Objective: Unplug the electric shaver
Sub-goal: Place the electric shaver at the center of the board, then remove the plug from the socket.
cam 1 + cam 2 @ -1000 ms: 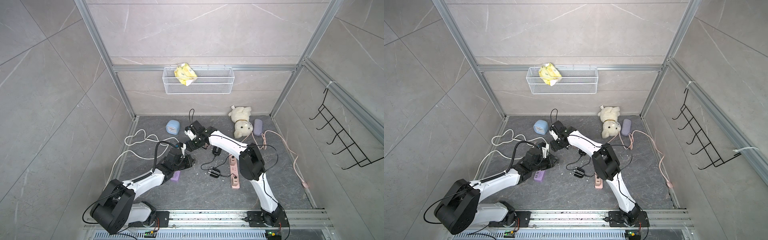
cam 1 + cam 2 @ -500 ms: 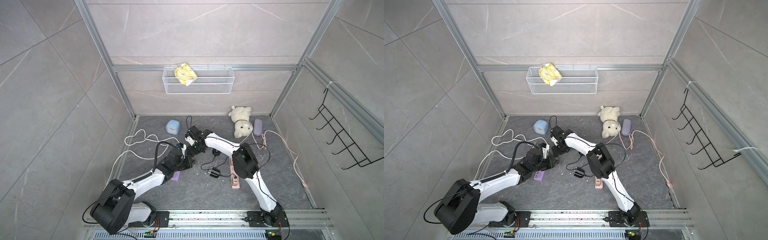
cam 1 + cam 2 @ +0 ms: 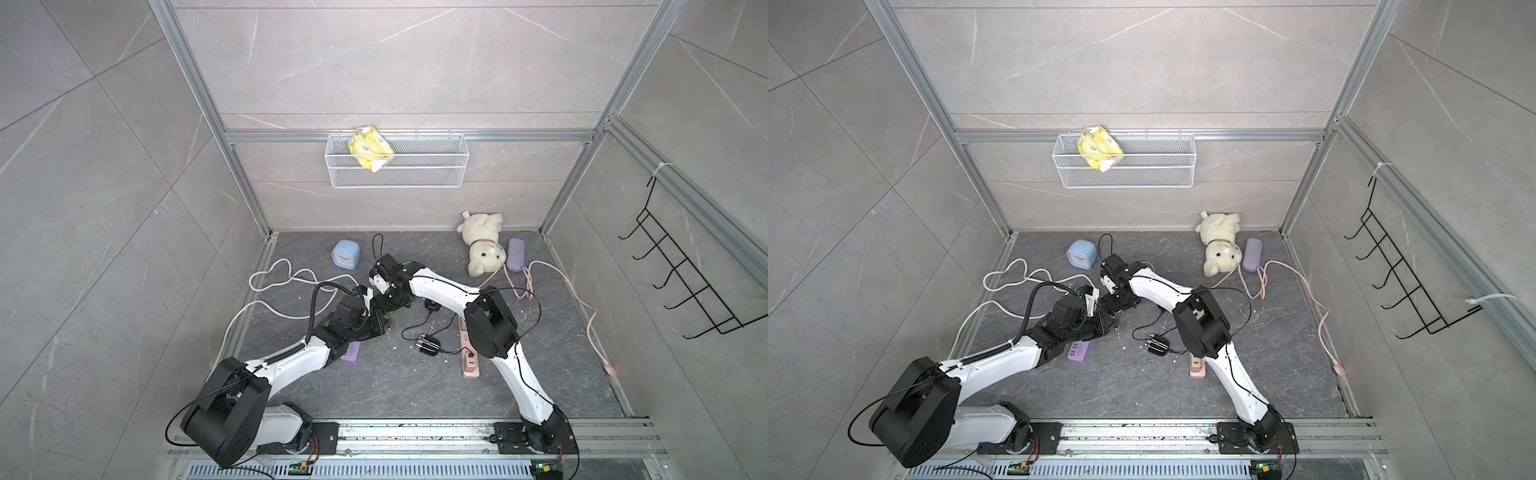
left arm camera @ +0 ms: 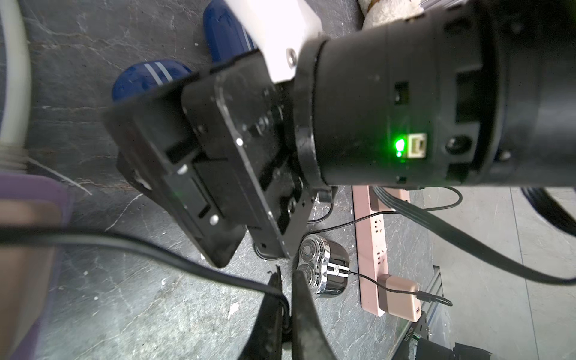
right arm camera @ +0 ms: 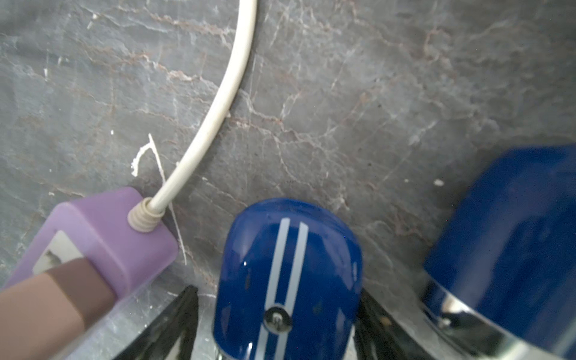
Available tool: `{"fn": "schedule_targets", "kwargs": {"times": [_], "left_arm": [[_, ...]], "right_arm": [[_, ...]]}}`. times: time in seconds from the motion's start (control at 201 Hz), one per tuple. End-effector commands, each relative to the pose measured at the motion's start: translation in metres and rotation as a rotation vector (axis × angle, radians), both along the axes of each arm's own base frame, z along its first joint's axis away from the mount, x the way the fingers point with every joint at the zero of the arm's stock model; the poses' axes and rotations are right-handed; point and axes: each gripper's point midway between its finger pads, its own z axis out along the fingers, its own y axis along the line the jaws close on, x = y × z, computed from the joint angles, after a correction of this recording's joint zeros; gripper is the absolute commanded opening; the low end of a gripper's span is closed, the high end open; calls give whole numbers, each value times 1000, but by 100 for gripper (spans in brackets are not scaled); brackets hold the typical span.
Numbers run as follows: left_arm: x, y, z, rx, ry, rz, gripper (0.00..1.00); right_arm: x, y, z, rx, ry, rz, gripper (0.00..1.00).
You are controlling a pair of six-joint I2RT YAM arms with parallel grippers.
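Left wrist view: the shaver (image 4: 324, 271) lies on the dark surface (image 4: 156, 311), just beside the pink strip (image 4: 372, 237). A thin lead (image 4: 364, 279) runs from its body toward the adapter (image 4: 400, 296) seated in that strip. The left gripper (image 4: 287, 276) sits near the shaver's heads, fingers pressed together, with a black cord (image 4: 156, 252) running into the pinch; whose cord it is I cannot tell. The right gripper (image 5: 402, 187) is spread wide with a blue, white-striped object between its black fingers, near the purple strip (image 5: 103, 237).

The shaver looks small, light and glossy, chrome over black, so it would likely slip in a grip and slide if its lead were tugged. The lead is thin and limp, a poor handle, and pulling on it risks straining the connector. The adapter is the better hold: boxy, stiff, with flat sides that suit parallel fingers. Take it across those sides and draw it straight out. The pink strip seems light enough to lift with it, so it probably needs pinning down.
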Motion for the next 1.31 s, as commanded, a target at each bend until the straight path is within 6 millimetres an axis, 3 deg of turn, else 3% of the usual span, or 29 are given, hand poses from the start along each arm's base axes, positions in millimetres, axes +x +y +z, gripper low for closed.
{"fn": "schedule_targets", "kwargs": {"times": [0.0, 0.055, 0.144, 0.309, 0.348, 0.602, 0.891, 1.08, 1.304], "left_arm": [[8, -6, 18, 0, -47, -12, 0], [8, -7, 19, 7, -48, -14, 6], [5, -9, 19, 34, -49, -26, 8], [-2, -15, 11, 99, -27, -55, 21], [-4, -16, 11, 100, -23, -58, 23], [-17, -11, 17, 150, -20, -61, 65], [-36, 9, 21, 185, -14, -34, 90], [-48, 22, 26, 215, 10, -25, 99], [-58, 43, 26, 253, 18, 26, 99]], "right_arm": [[-2, -3, 25, 21, -32, -12, 80], [0, -5, 38, 30, -65, -20, 81], [4, -12, 57, 28, -118, -32, 82], [8, -39, 75, -45, -210, -61, 83], [7, -45, 78, -56, -222, -69, 83], [-5, -65, 83, -57, -225, -83, 84], [-14, -70, 89, -9, -224, -78, 84], [-19, -68, 93, 25, -225, -61, 84], [-28, -59, 97, 102, -222, -14, 84]]}}
